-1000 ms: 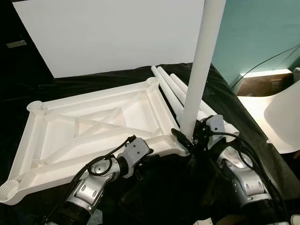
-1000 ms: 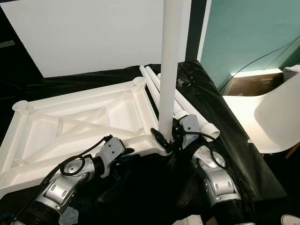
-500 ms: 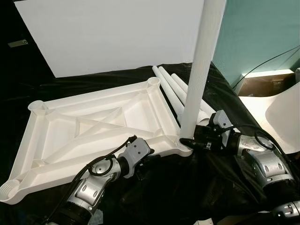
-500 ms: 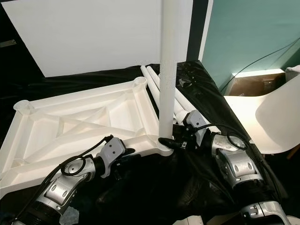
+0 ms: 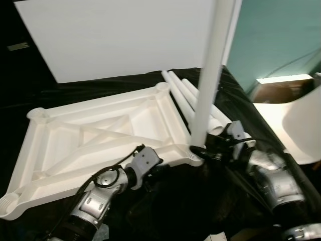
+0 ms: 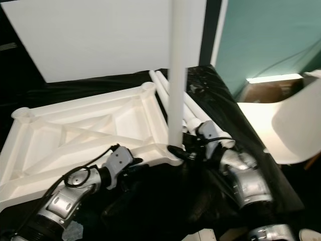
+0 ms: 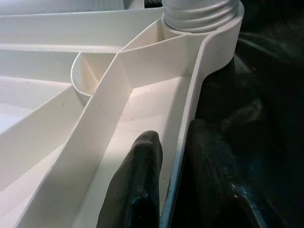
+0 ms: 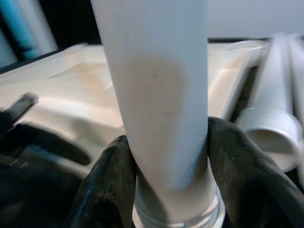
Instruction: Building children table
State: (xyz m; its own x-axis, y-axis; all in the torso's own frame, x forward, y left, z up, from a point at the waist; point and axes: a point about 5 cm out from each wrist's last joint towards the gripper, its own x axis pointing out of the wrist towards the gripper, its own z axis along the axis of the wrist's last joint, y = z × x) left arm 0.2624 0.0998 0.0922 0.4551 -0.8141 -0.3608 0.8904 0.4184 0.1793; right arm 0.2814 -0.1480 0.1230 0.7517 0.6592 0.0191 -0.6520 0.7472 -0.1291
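Observation:
A white ribbed tabletop [image 5: 100, 135] lies upside down on a black cloth. A white leg tube [image 5: 208, 75] stands upright in its near right corner socket [image 5: 195, 155]. My right gripper [image 5: 203, 150] is shut on the base of that leg, its fingers [image 8: 109, 185] either side of the tube [image 8: 156, 95]. My left gripper [image 5: 158, 168] is shut on the tabletop's near rim [image 7: 187, 128], one finger [image 7: 140, 185] inside the rim and one outside.
Several spare white leg tubes [image 5: 185, 95] lie on the cloth behind the standing leg. A large white board [image 5: 115, 35] leans at the back. A white chair [image 5: 301, 120] and a teal wall stand to the right.
My right wrist has turned back around the leg's base and the forearm has shifted. The leg stays upright in the socket. The left gripper has not moved.

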